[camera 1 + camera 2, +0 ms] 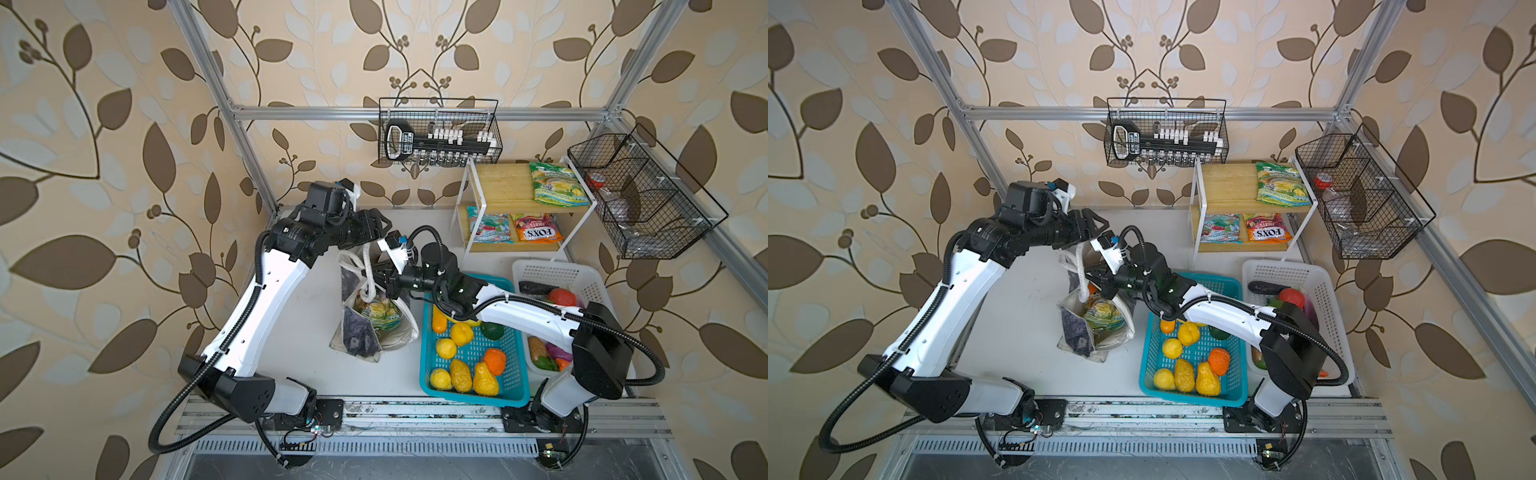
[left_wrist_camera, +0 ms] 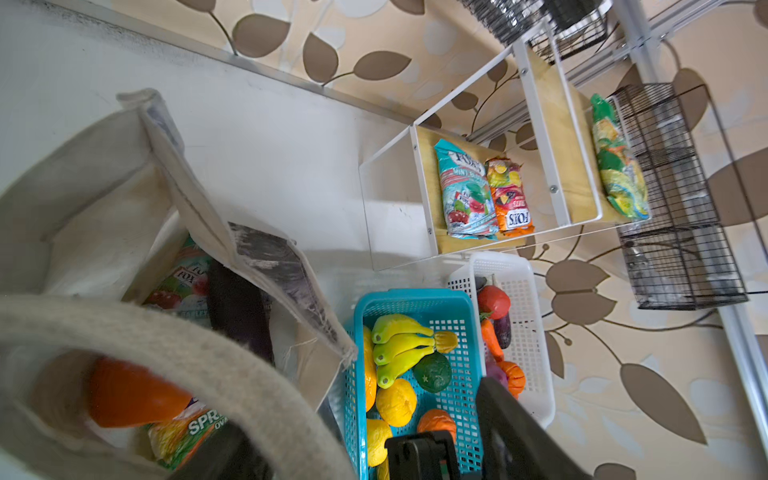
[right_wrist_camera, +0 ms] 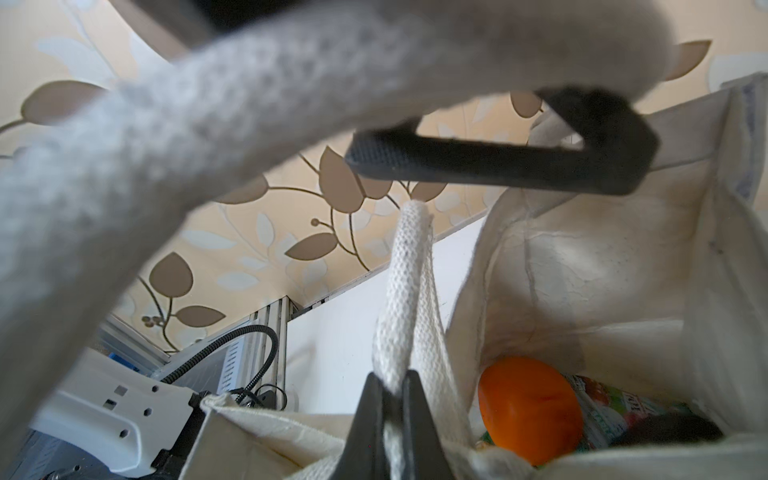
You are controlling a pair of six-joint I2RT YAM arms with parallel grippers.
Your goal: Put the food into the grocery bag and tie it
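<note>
Right beside the teal basket (image 1: 478,399), on the side away from the white basket (image 1: 548,270), the grocery bag (image 1: 353,332) stands with its mouth gaping, and we'd say we're into the tying part. Inside it we can make out an orange fruit (image 3: 528,407), a green-yellow packet (image 1: 380,313), a blue-red packet (image 2: 178,282) and something dark that's probably the eggplant (image 2: 237,307). The right gripper (image 3: 394,380), reaching across the teal basket's wall-side corner, is pinched tight on 1 rope handle (image 3: 409,270) and lifts it up out of the bag, presumably so the loop is taut and easy to reach. The left gripper (image 1: 1100,227) hovers off that same corner of the teal basket, above the bag, with its jaws spread wide. The 2nd handle (image 2: 166,332) drapes right across it, but we don't see it clamped. Our guess is it's open to take a hold for crossing the 2 loops. Lots of fruit sits in the teal basket, banana bunch (image 2: 399,345) included, so we can't tell if the packing counts as finished.
</note>
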